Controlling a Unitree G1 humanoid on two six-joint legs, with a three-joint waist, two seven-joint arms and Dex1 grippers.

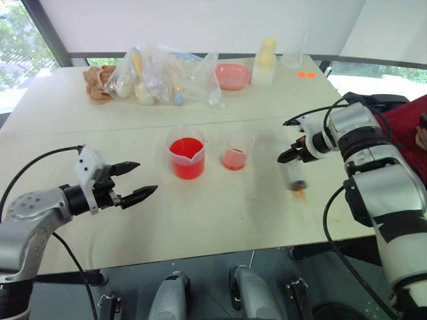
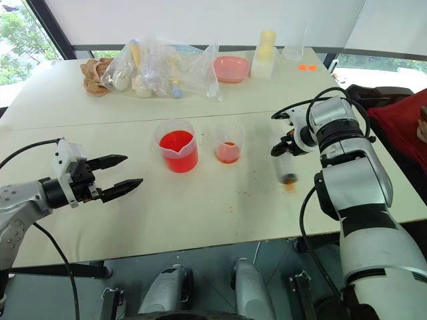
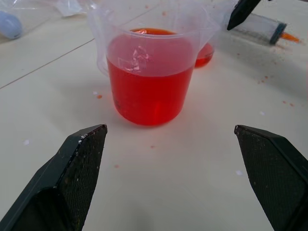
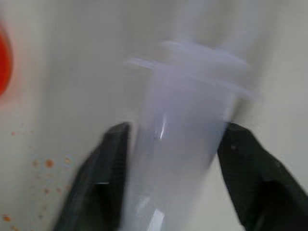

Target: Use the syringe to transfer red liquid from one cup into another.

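Now syringe (image 1: pixel 294 179) flat on table, tip toward robot; R tool (image 1: pixel 291 154) clamps barrel; L tool (image 1: pixel 138 181) wide.

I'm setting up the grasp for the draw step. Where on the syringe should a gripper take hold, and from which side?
Grip the syringe across its clear barrel, below the flange, coming from above. It lies flat on the table, orange tip toward the near edge. The right gripper already straddles it there.

I see a cream table (image 1: pixel 200 220) with small orange spatters. On it stand the spouted beaker (image 1: pixel 187 157) and smaller cup (image 1: pixel 235 155); the syringe (image 1: pixel 294 179) lies beside them. Farther back lie a plastic bag (image 1: pixel 160 77) and pink bowl (image 1: pixel 232 75).
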